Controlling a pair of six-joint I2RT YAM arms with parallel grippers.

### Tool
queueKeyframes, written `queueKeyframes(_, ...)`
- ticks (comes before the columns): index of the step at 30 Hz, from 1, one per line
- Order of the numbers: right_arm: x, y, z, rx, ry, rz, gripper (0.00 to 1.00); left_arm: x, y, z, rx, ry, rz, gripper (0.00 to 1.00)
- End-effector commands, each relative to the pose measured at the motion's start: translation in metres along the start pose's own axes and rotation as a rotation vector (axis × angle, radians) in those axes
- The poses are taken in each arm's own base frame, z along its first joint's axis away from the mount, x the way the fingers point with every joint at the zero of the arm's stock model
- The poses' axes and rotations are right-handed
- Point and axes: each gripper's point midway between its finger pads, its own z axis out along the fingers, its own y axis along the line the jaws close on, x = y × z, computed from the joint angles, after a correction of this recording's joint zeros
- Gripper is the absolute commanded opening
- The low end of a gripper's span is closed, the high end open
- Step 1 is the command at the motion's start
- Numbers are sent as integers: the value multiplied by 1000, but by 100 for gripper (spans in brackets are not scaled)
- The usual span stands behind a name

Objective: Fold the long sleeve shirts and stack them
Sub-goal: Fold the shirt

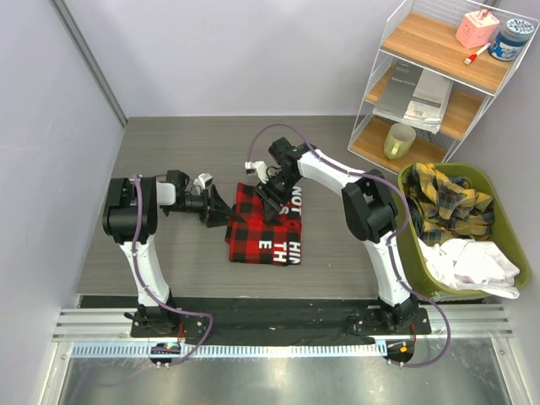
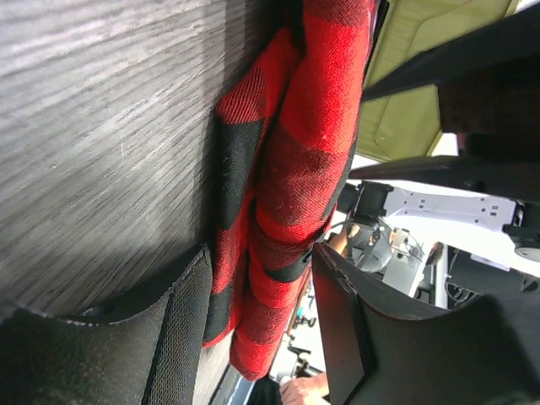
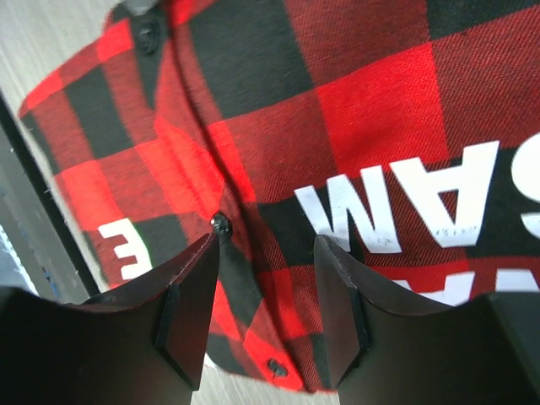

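Note:
A red-and-black check flannel shirt [image 1: 266,229] with white letters lies folded on the table's middle. My left gripper [image 1: 221,213] is at the shirt's left edge. In the left wrist view it [image 2: 261,261] is open, and the shirt's folded edge [image 2: 295,152] lies between its fingers, low on the table. My right gripper [image 1: 272,202] is over the shirt's far part. In the right wrist view it [image 3: 268,246] is open and empty just above the buttoned placket and the white letters [image 3: 396,198].
A green basket [image 1: 462,170] at the right holds a yellow-and-black plaid shirt [image 1: 443,202] and a white garment [image 1: 468,261]. A white wire shelf [image 1: 439,76] with a cup and small items stands at the back right. Grey walls close off the left and back.

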Motion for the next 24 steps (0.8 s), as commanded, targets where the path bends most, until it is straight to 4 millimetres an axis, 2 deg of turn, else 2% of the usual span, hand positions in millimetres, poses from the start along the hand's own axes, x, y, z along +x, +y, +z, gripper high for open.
queueKeyframes(1,-7,-8,8,15,-26,8,54,11,33,14,-97,17,-5,52)
queueKeyframes(8,-2,-15,13,33,-7,3,53,9,33,24,-86,32,10,50)
queueKeyframes(16,1,-15,13,31,2,1,53,12,14,29,-4,43,51,54)
queueKeyframes(21,1,-14,14,25,2,-1,54,9,12,34,11,37,50,54)
queueKeyframes(24,-1,-15,14,28,0,-1,54,11,11,39,11,38,47,51)
